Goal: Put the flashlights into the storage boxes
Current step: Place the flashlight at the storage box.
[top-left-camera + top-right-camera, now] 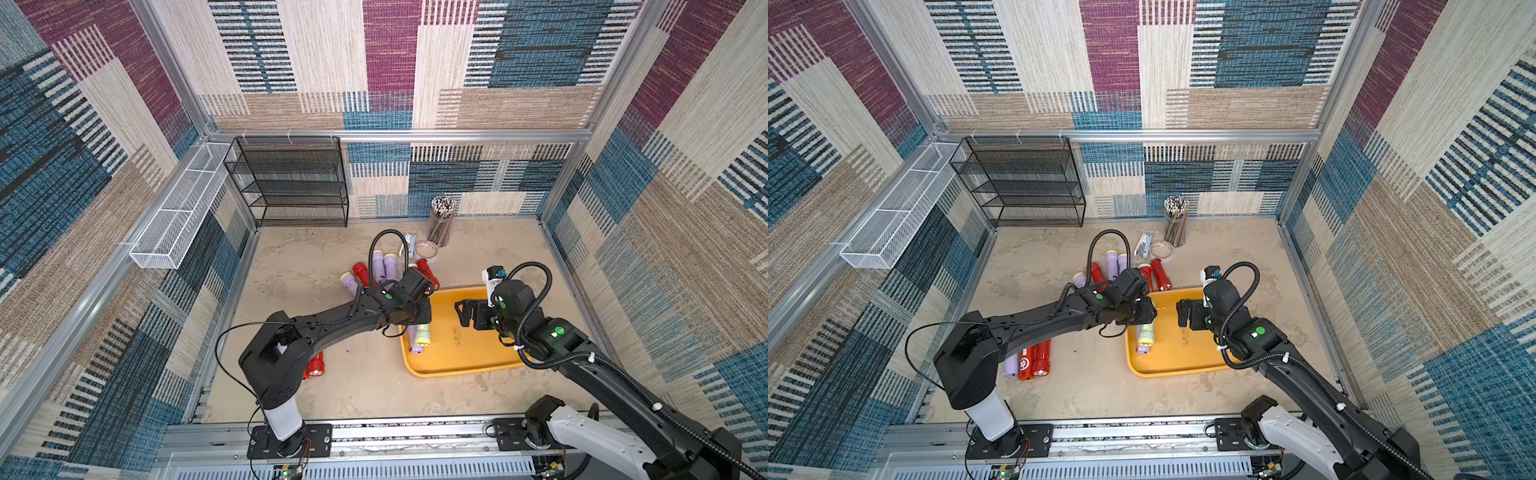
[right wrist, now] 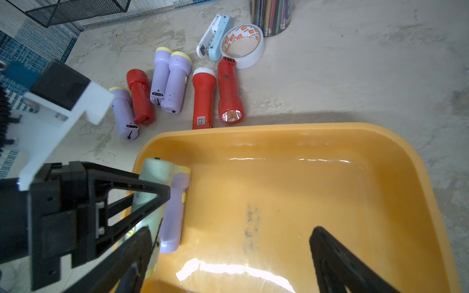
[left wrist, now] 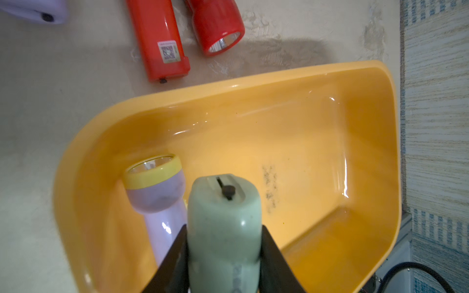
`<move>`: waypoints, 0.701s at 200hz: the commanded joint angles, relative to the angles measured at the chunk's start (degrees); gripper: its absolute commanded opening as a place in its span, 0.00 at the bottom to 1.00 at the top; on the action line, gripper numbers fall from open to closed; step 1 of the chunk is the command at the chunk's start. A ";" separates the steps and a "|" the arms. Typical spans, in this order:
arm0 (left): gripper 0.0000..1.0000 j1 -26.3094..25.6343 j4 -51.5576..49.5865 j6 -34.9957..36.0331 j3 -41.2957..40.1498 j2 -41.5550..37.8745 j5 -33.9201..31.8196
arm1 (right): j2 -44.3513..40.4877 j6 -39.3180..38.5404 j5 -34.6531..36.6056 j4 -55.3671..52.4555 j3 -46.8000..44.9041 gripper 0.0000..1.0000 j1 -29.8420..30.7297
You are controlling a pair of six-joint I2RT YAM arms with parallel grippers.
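The left tool (image 3: 224,228) is closed on the pale green flashlight (image 3: 224,203), one black finger pressed against each side of its body, and holds it over the left end of the yellow-orange tray (image 3: 317,152). Whether the flashlight already touches the tray floor cannot be told. Just beside it, a lilac flashlight (image 3: 157,187) with a pale yellow head lies inside the tray along the same end wall. The right tool (image 2: 229,229) hangs above the middle of the tray with its fingers spread wide and nothing between them. Outside the tray, close to its far rim, six flashlights (image 2: 175,81) lie in a loose row on the surface (image 1: 332,386): three lilac and three red. Behind them are a roll of tape (image 2: 253,57), a pale blue stapler (image 2: 215,35) and a cup of pencils (image 2: 271,17). Three more flashlights (image 1: 1027,359), one lilac and two red, lie side by side near the left arm's base, well apart from the tray. A black mesh rack (image 1: 291,183) stands against the back wall, and a white wire basket (image 1: 178,212) hangs on the left wall.
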 commanded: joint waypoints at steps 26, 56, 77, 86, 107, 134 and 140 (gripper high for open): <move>0.17 -1.46 5.41 -3.59 0.33 3.58 -3.30 | -0.07 0.70 0.69 -0.23 0.09 1.00 -0.04; 0.18 -1.43 5.08 -3.91 0.51 4.93 -4.54 | 0.18 0.51 0.45 -0.06 0.16 1.00 -0.01; 0.20 -1.46 4.41 -3.97 0.67 5.51 -5.14 | 0.68 0.36 0.39 0.05 0.18 1.00 0.02; 0.21 -1.46 4.17 -4.08 0.64 5.79 -5.27 | 0.88 0.25 0.30 0.21 0.18 1.00 0.02; 0.23 -1.46 4.01 -4.22 0.66 6.46 -5.12 | 0.97 0.11 0.24 0.39 0.10 1.00 -0.04; 0.25 -1.45 3.52 -4.20 1.09 6.99 -4.93 | 0.55 0.11 0.12 0.33 0.10 1.00 -0.02; 0.26 -1.46 3.31 -4.27 1.18 6.99 -4.93 | 0.47 0.07 0.13 0.33 0.07 1.00 -0.04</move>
